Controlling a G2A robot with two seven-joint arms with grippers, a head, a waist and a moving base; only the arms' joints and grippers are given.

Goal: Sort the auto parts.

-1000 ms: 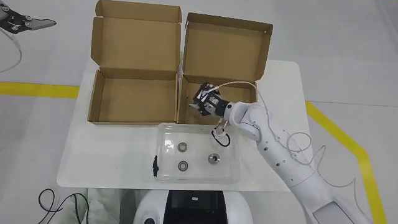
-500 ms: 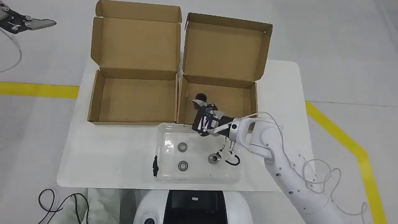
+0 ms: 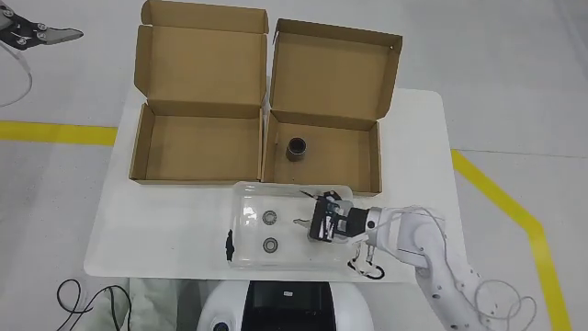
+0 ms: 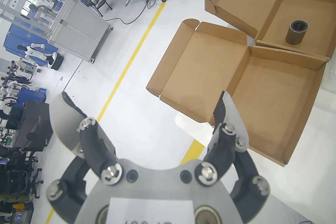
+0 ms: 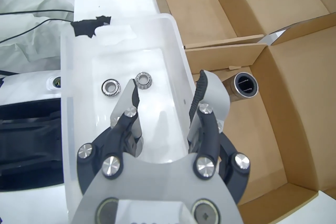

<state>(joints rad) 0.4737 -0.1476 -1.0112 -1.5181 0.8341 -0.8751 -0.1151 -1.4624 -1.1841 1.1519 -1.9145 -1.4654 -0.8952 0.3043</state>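
A dark metal cylinder [image 3: 296,149] lies in the right cardboard box [image 3: 349,161], alone there; the right wrist view shows its open end [image 5: 242,87]. Two ring bearings [image 3: 270,216] [image 3: 270,245] rest in the clear plastic bin [image 3: 241,204] at the table's front. My right gripper [image 3: 315,222] [image 5: 166,91] hangs open over the bin's right half, empty, with the bearings [image 5: 111,87] [image 5: 143,80] just beyond one fingertip. A bit of metal shows under that finger, mostly hidden. My left gripper [image 4: 143,101] is open and empty, high above the floor off the table's left.
The left cardboard box [image 3: 197,152] [image 4: 275,104] holds nothing, and both boxes' lids stand open toward the far side. A scrap of black tape [image 3: 228,244] sticks on the bin's left wall. Bare white table [image 3: 413,147] lies right of the boxes.
My right gripper has pulled back from inside the right box to over the clear bin. The cylinder stays behind in the box.
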